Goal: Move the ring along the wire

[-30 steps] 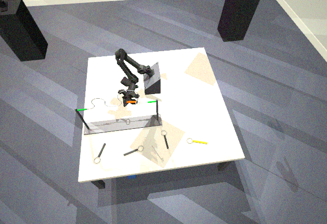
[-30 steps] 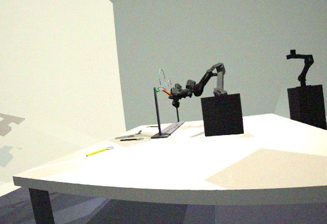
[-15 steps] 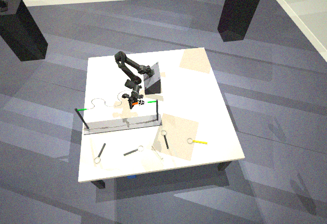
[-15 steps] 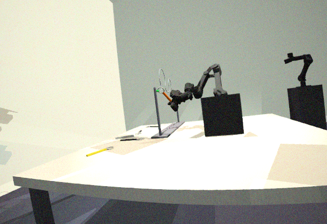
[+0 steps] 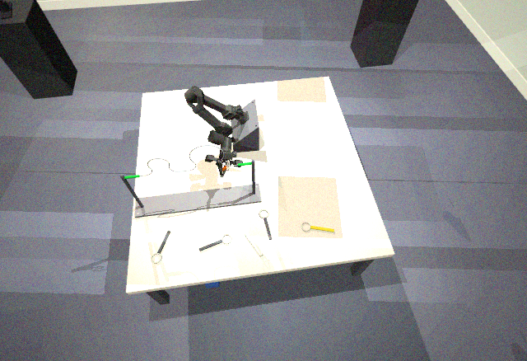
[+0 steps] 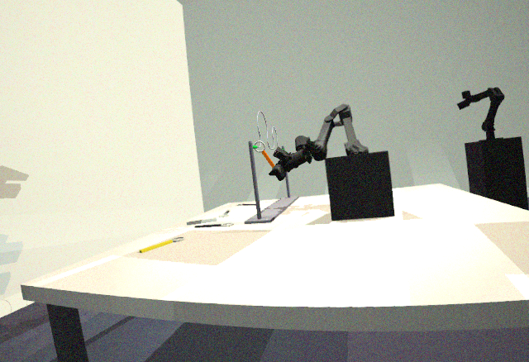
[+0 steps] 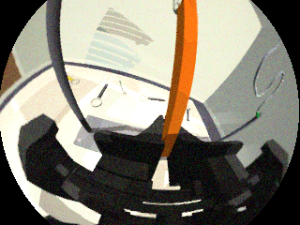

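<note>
Claw (image 5: 222, 171) (image 6: 275, 172) (image 7: 163, 118) pinching orange handle (image 5: 224, 168) (image 6: 268, 159) (image 7: 183, 61) above white table (image 5: 306, 144) (image 6: 341, 259) (image 7: 122, 105); 2 black pedestals (image 5: 383, 21) (image 5: 35, 50) beyond, on bluish floor (image 5: 297, 327) (image 6: 213, 345).

matt orange handle (image 5: 224, 168) (image 6: 268, 159) (image 7: 183, 61), smooth white tabletop (image 5: 304, 135) (image 6: 341, 259) (image 7: 124, 100)

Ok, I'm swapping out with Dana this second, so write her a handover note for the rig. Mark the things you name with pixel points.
Tool (image 5: 222, 171) (image 6: 275, 174) (image 7: 163, 118): shut on the orange handle (image 5: 224, 168) (image 6: 268, 159) (image 7: 184, 61).
Ring (image 6: 259, 146): up at the wire, by the green part (image 5: 244, 164) (image 6: 254, 147) next to the near post in the exterior view; whether it touches grey wire, I can't tell.
Done: handle gripped.
Left: settle the ring on the goal green part, open, back off clear.
Which end is the goal: these views don't settle it.
</note>
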Controlling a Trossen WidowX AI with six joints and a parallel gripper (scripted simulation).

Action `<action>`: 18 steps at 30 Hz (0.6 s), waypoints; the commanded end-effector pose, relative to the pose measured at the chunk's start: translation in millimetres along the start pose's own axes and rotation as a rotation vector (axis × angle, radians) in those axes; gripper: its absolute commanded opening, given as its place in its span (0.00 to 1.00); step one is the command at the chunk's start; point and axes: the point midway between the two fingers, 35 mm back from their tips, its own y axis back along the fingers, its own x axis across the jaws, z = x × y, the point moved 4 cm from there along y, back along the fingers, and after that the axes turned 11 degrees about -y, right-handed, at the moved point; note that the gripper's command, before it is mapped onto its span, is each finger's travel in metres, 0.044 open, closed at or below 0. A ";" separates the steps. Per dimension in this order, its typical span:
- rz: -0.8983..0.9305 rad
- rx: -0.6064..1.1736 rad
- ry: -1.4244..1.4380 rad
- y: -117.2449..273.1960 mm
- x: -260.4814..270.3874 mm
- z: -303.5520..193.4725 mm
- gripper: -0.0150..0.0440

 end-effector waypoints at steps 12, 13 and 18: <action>0.081 0.048 -0.190 7.5 37.9 -3.3 0.00; 0.084 0.050 -0.198 7.9 39.7 -3.2 0.00; 0.095 0.055 -0.223 9.8 47.4 -2.7 0.00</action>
